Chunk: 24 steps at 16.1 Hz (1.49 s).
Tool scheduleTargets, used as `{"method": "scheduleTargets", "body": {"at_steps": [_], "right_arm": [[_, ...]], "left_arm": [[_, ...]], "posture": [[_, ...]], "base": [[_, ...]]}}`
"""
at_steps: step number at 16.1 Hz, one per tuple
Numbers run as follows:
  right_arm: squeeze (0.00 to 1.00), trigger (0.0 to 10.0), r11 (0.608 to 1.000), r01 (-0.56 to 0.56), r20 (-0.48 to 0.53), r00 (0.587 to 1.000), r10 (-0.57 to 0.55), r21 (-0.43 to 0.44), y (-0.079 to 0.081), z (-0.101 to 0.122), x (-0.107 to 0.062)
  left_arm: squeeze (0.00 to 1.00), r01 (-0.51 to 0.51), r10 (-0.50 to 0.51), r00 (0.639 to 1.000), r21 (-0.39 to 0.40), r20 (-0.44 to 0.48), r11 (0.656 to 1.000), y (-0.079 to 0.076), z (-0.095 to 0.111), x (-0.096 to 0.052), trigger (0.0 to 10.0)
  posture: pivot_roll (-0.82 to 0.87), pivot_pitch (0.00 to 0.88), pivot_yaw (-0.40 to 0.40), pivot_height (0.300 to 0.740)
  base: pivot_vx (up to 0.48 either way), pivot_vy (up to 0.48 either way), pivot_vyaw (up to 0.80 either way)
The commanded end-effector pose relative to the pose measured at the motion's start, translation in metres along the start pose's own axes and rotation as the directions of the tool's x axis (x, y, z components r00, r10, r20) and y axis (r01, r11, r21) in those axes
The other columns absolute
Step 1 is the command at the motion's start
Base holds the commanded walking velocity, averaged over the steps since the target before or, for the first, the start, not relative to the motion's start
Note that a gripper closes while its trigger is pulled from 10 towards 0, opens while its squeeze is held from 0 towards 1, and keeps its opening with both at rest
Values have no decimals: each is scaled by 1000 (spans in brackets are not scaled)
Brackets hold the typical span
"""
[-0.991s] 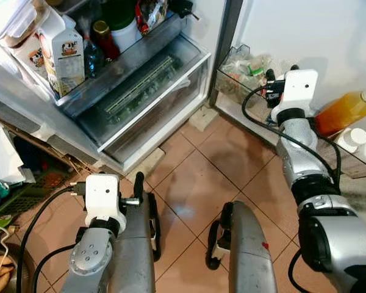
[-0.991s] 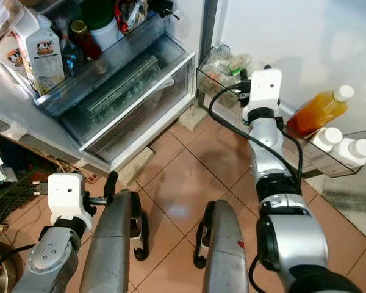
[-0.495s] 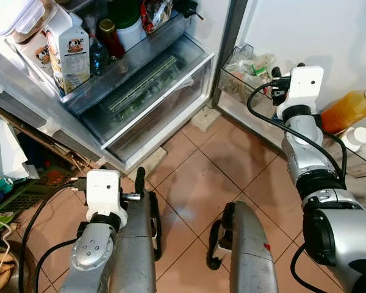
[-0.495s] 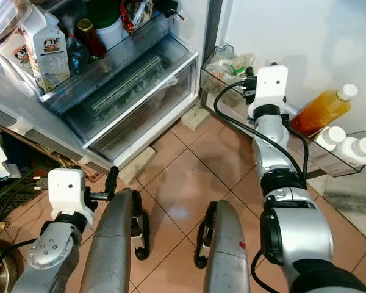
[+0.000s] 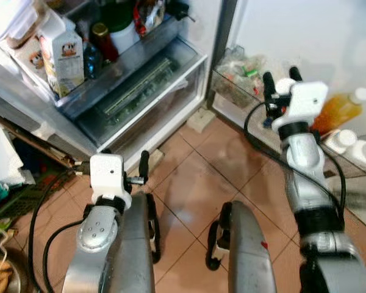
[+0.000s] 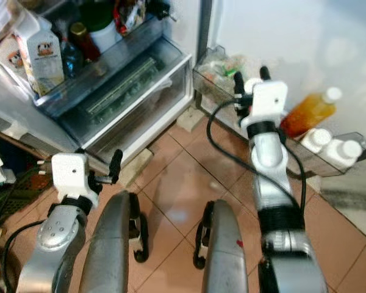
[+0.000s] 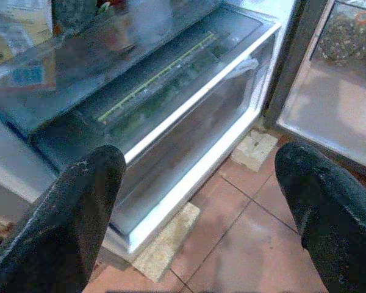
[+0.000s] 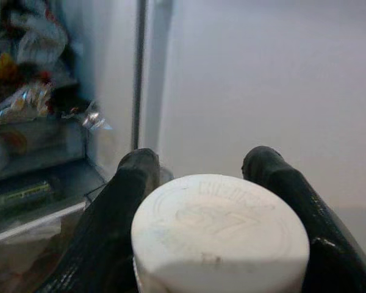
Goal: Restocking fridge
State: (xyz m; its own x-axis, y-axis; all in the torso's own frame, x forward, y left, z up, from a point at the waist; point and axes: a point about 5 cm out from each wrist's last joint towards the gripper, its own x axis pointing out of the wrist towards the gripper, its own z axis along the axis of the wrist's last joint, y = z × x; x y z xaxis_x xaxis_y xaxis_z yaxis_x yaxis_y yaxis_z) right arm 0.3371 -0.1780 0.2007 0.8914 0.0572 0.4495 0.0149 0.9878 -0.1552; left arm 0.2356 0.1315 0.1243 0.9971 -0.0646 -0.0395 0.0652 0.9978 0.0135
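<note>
The fridge stands open ahead, with a milk carton (image 5: 62, 54) and jars on a shelf above the clear crisper drawer (image 5: 147, 91). My right gripper (image 5: 280, 75) is raised beside the door shelf (image 5: 244, 113), shut on a white-capped bottle (image 8: 219, 227) whose cap sits between the fingers. An orange juice bottle (image 5: 340, 111) and white bottles (image 5: 346, 139) stand in the door shelf just right of it. My left gripper (image 7: 198, 168) hangs low in front of the crisper drawer, open and holding nothing.
A bin with bagged food (image 5: 239, 70) sits in the door near the hinge. Tiled floor (image 5: 201, 177) lies between the fridge and my legs. Clutter and a crate (image 5: 12, 189) are on the left.
My left gripper has risen a little toward the fridge. The right gripper has tilted up and back from the door shelf, still holding the bottle. The camera has shifted slightly.
</note>
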Motion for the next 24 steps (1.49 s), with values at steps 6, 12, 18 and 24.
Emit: {"method": "scheduleTargets", "body": {"at_steps": [6,12,18,24], "right_arm": [[0,10000,1000,22,71,997,-20,-21,-4,25,-4],[0,10000,988,-136,8,991,136,76,27,20,-14],[0,10000,979,-155,-28,987,160,130,34,18,-17],[0,10000,971,-131,-50,988,144,200,39,19,-13]], "left_arm": [[0,41,-41,998,-6,53,999,-5,3,20,10000],[0,67,-67,995,-5,79,998,-8,1,29,10000],[0,58,-57,996,-10,71,998,-10,-4,30,10000],[0,62,-61,996,-14,72,998,-12,-6,33,10000]], "posture": [[45,107,28,630],[42,94,37,630],[38,85,32,630],[29,72,31,675]], "base": [[0,0,-89],[261,0,0],[0,0,-81],[0,0,0]]}}
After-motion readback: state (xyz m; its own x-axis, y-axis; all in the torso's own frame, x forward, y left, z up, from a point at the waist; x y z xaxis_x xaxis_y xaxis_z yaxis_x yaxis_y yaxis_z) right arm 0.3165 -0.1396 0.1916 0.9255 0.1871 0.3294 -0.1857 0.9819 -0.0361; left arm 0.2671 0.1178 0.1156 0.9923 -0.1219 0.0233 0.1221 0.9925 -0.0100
